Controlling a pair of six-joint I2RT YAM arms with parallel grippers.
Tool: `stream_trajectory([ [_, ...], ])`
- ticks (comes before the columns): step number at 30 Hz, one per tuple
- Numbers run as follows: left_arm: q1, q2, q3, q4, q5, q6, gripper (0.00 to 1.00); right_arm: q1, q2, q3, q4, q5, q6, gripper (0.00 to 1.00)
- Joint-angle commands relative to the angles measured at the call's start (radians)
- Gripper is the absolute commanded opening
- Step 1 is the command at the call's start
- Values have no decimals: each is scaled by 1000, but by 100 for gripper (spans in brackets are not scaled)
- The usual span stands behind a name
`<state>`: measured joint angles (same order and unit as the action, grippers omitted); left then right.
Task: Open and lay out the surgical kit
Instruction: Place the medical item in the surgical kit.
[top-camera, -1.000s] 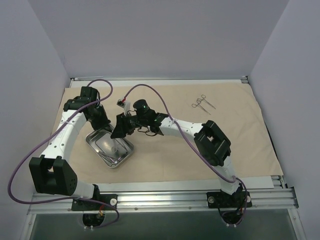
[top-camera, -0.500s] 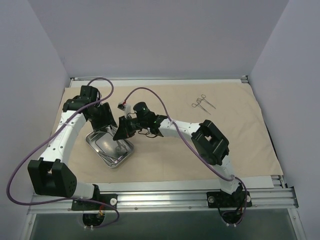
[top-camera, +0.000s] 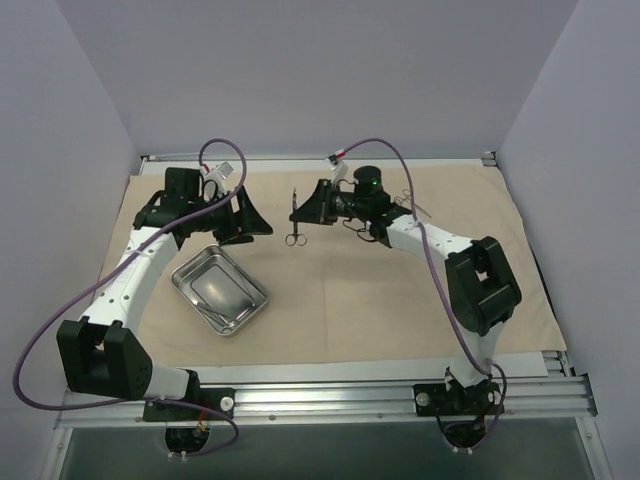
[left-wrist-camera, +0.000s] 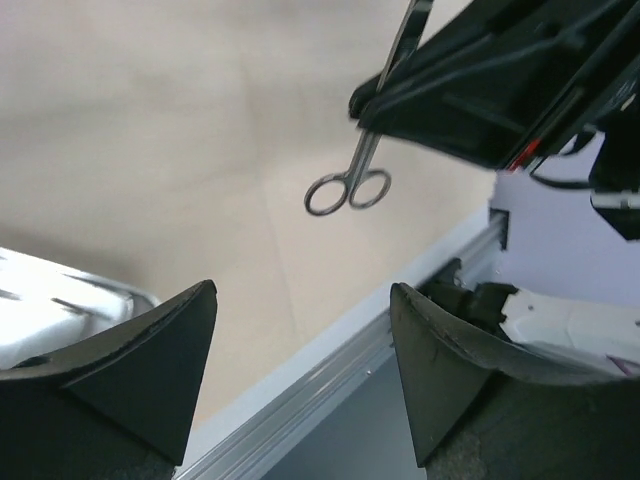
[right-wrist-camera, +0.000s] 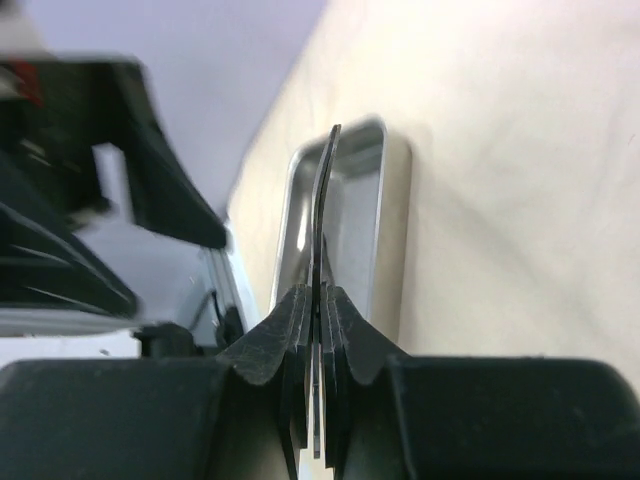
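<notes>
The beige cloth wrap (top-camera: 400, 300) lies spread flat over the table. On its left part sits the steel tray (top-camera: 220, 291), with a few metal instruments inside it. My right gripper (top-camera: 308, 206) hangs above the cloth behind the tray, shut on a pair of thin metal scissors (top-camera: 295, 226) whose finger rings dangle down. In the right wrist view the scissors (right-wrist-camera: 322, 215) stand edge-on between my fingers (right-wrist-camera: 290, 330), with the tray (right-wrist-camera: 392, 200) beyond. My left gripper (top-camera: 252, 220) is open and holds nothing, just left of the scissors (left-wrist-camera: 349, 188). More instruments (top-camera: 412, 207) lie at the back right.
Grey walls close in the left, back and right sides. A metal rail (top-camera: 330, 395) runs along the near table edge, past the cloth's front border. The right forearm (top-camera: 420, 235) stretches over the cloth's back right part, close to the lying instruments.
My right gripper shut on the scissors in the air, took them from my left gripper and carried them back and right. My left gripper opened and rose away from the tray's back edge.
</notes>
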<state>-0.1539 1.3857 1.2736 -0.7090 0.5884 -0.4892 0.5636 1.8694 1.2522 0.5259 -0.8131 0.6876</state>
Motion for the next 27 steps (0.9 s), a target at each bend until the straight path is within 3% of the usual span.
stream_trajectory([
  [1, -61, 16, 6, 249, 231, -23, 78, -92, -146, -23, 189, -87, 140, 0],
  [6, -160, 48, 47, 308, 215, -2, 80, -160, -208, -77, 416, -103, 314, 0],
  [21, -207, 105, 52, 551, 379, -110, 79, -166, -288, -119, 433, -92, 332, 0],
  [24, -211, 110, 35, 605, 398, -144, 76, -166, -288, -123, 465, -101, 357, 0],
  [27, -216, 115, 30, 618, 404, -158, 65, -166, -285, -132, 485, -112, 371, 0],
])
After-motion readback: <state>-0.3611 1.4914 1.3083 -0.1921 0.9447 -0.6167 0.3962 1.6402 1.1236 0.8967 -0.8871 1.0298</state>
